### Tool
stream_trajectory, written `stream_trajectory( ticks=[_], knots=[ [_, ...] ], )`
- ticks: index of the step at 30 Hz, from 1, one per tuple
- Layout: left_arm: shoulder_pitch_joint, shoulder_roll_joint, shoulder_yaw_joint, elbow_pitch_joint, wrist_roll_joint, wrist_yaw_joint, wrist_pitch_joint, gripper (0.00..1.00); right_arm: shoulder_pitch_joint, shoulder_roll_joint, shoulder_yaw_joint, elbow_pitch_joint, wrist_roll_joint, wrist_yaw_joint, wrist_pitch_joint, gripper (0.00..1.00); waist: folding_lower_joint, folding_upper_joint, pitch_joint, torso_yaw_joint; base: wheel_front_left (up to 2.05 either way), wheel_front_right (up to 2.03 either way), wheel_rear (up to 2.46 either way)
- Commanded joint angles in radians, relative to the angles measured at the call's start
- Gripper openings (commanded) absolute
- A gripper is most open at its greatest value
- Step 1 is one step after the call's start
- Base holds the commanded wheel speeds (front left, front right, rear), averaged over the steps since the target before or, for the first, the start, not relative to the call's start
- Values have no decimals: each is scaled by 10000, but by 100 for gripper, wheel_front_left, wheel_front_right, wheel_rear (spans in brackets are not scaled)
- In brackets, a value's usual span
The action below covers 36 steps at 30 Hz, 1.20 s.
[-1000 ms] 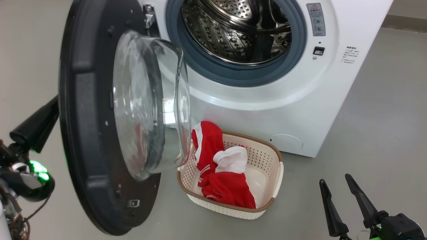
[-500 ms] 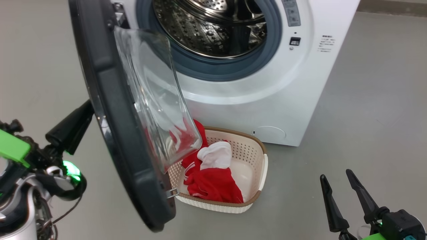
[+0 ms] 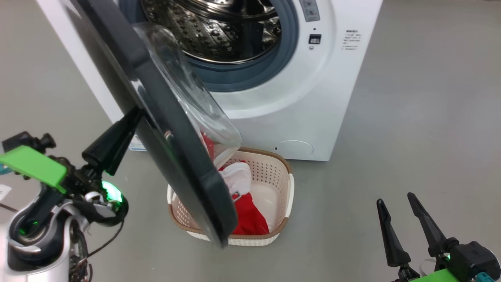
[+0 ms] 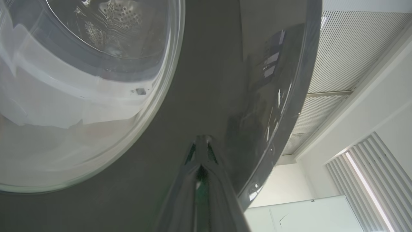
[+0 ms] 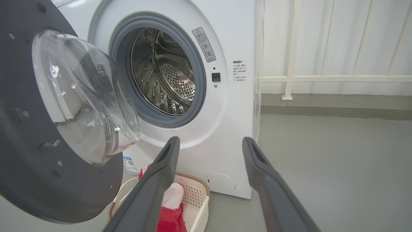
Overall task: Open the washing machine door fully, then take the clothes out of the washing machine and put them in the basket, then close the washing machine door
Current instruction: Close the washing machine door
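The washing machine door stands partly open, at an angle in front of the washing machine. In the head view its lower edge hides the left part of the basket.

The left gripper is on the outer side of the door. Its 2 fingers are pressed together and hold nothing. In the left wrist view the closed tips of this gripper meet the glossy black rim of the door, beside the round glass window.

The right gripper is low at the right, well apart from the machine, above the grey floor. Its 2 fingers are spread wide with nothing between them. The right wrist view looks between these fingers toward the white front of the machine.

The steel drum shows no garment inside. The clothes, red with white parts, lie in the basket, which stands on the floor just in front of the machine, below the door.
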Motion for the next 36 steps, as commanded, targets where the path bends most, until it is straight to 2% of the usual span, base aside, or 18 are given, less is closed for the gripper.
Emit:
stream_trajectory(
  ticks=[1,16,36],
  knots=[
    [-149,176,84,-206,-135,-205,-49,0,-410,-131,189,-286,-52,63,-64,100,0,-1,100,-154,0,0,0],
    [-1289,176,-867,496,-237,-1033,-1251,0,-740,-131,170,-395,-108,63,-64,100,0,-1,955,-842,0,0,0],
    [-3300,182,-1433,1885,-34,-1844,-1823,0,-1218,-131,259,-440,-202,63,-65,100,0,-1,2061,-1691,0,0,0]
  ],
)
